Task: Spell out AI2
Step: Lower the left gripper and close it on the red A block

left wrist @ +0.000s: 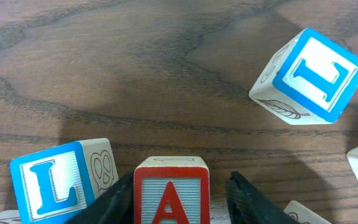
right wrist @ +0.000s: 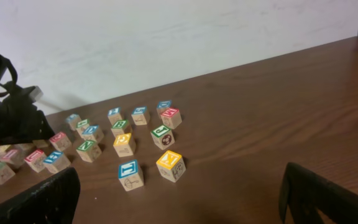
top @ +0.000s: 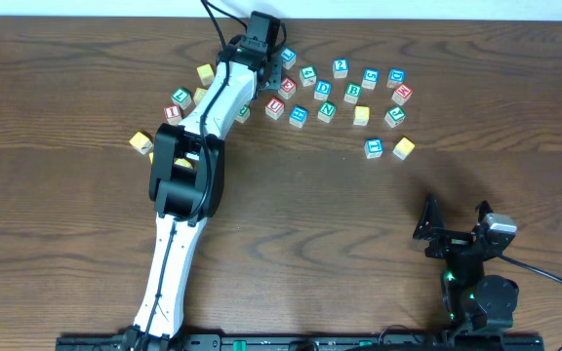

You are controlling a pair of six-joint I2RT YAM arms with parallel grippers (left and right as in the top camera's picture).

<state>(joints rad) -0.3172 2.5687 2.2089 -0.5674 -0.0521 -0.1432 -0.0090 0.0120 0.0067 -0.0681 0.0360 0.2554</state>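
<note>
In the left wrist view a red-bordered A block (left wrist: 171,196) stands on the table between the fingers of my left gripper (left wrist: 182,177). The left finger is next to it and the right finger is a gap away, so the jaws are open. In the overhead view the left gripper (top: 264,60) is over the left end of the block cluster and hides the A block. A blue I block (top: 374,148) lies apart at the front right, and also shows in the right wrist view (right wrist: 131,174). A blue block that looks like a 2 (top: 341,67) sits in the back row. My right gripper (top: 454,222) is open and empty, far from the blocks.
A blue L block (left wrist: 48,186) sits just left of the A block and a tilted blue block (left wrist: 309,74) lies to the upper right. A yellow block (top: 404,147) is beside the I block. Several more blocks lie along the table's far side, and a yellow one (top: 141,142) at the left.
</note>
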